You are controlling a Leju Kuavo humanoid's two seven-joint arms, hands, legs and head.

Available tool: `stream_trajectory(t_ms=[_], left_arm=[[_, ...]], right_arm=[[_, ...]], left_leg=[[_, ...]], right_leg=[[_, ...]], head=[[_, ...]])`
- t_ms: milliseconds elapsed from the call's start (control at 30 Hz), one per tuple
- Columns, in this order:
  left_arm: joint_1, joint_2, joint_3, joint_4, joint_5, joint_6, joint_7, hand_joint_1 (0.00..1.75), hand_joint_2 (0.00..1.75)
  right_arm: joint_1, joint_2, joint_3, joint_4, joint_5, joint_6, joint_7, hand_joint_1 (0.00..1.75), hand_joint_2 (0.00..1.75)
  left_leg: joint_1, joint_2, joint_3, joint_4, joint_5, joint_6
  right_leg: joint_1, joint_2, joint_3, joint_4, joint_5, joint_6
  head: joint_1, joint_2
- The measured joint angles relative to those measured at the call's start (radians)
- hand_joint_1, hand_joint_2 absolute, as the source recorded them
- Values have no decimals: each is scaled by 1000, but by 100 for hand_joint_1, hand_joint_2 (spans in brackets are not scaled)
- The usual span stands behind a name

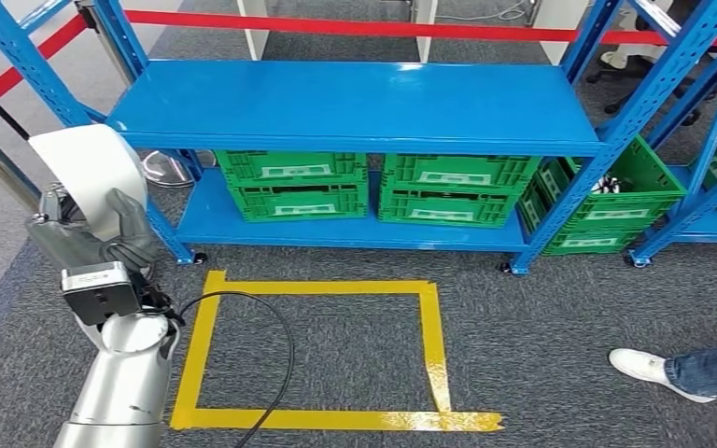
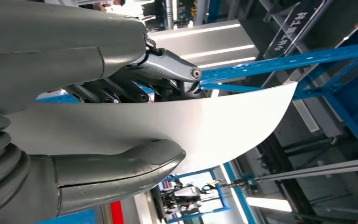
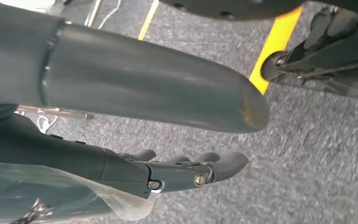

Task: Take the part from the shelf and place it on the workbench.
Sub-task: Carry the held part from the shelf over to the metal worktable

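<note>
The part (image 1: 89,166) is a thin white curved sheet, held up at the left of the head view, in front of the shelf's left post. My left hand (image 1: 103,238) grips its lower edge. The left wrist view shows the part (image 2: 200,126) pinched between the grey thumb (image 2: 121,170) and the darker fingers (image 2: 168,70), and most of the sheet sticks out past them. My right hand (image 3: 144,88) hangs over the grey carpet. Its thumb and fingers (image 3: 191,170) are stretched out and apart, with nothing between them.
A blue shelf (image 1: 355,103) stands ahead with a bare top board. Green crates (image 1: 294,187) (image 1: 457,191) sit on its lower board, and another crate (image 1: 607,201) on the rack to the right. A yellow tape square (image 1: 429,327) and a black cable (image 1: 285,355) lie on the carpet. A person's shoe (image 1: 644,364) is at lower right.
</note>
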Motion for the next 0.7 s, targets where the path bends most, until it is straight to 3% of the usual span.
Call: stream_trajectory(t_ms=[67,100,133,233,300,367,400,433,467,500,567,600,633,700], left_arm=[[1,0,1,0,0,0,0,175,175],[1,0,1,-1,2,0,0,175,175],[2,0,0,-2,5,1,0,175,175],[7,3,1,-4,16,1,0,175,175],[9,5,1,-6,20,1,2,175,175],[11,6,2,-7,22,1,7,175,175],[14,6,2,-7,23,1,9,175,175],[16,6,3,-7,26,1,11,175,175],[18,6,4,-7,31,1,13,175,175],[19,6,4,-8,39,1,14,175,175],[19,7,4,-11,58,1,15,175,175],[19,7,4,-13,65,1,15,175,175],[19,8,4,-14,70,1,15,175,175],[20,10,6,-16,73,1,16,175,175]], right_arm=[[1,0,0,0,2,-5,-7,0,0],[1,0,-1,0,5,-5,-10,0,0],[2,0,-1,0,9,-4,-11,0,0],[6,1,-1,0,19,-2,-11,0,0],[6,2,-1,0,21,-1,-12,0,0],[6,2,-1,0,22,-1,-12,0,0],[6,2,-1,0,22,-1,-12,0,0],[6,2,-1,0,23,0,-12,0,0],[6,2,-1,0,24,0,-12,0,0],[6,2,-1,0,26,1,-12,0,0],[5,2,0,0,28,2,-12,0,0],[5,2,0,0,29,2,-12,0,0],[5,2,0,0,29,1,-11,0,0],[4,2,-1,0,29,-1,-11,0,0]], left_leg=[[-2,-10,-7,8,1,-7],[-4,-14,-13,12,3,-13],[-4,-20,-19,14,7,-19],[-2,-34,-32,23,7,-37],[0,-23,-63,96,-41,-48],[2,-10,-119,233,-112,-56],[4,-8,-140,288,-132,-58],[4,-7,-145,310,-133,-59],[4,-5,-131,292,-116,-57],[4,1,-98,233,-83,-54],[-4,39,-23,86,-30,-41],[-9,55,0,38,-18,-34],[-13,65,7,17,-17,-28],[-15,51,3,12,-14,-18]], right_leg=[[-3,28,64,-128,46,-3],[-4,40,81,-163,53,-6],[-4,45,87,-175,50,-8],[-6,24,85,-176,57,-23],[-9,6,84,-179,62,-33],[-7,-12,81,-179,63,-37],[-6,-22,80,-178,63,-37],[-5,-31,79,-178,64,-37],[-5,-40,80,-178,63,-37],[-4,-48,82,-178,63,-37],[-1,-64,83,-177,62,-33],[1,-72,83,-177,61,-30],[3,-80,82,-177,61,-26],[5,-96,82,-179,61,-15]], head=[[-1,0],[-1,0],[-2,0],[-2,0],[-8,0],[-13,0],[-13,0],[-14,0],[-14,0],[-14,0],[-13,0],[-13,0],[-13,0],[-12,0]])
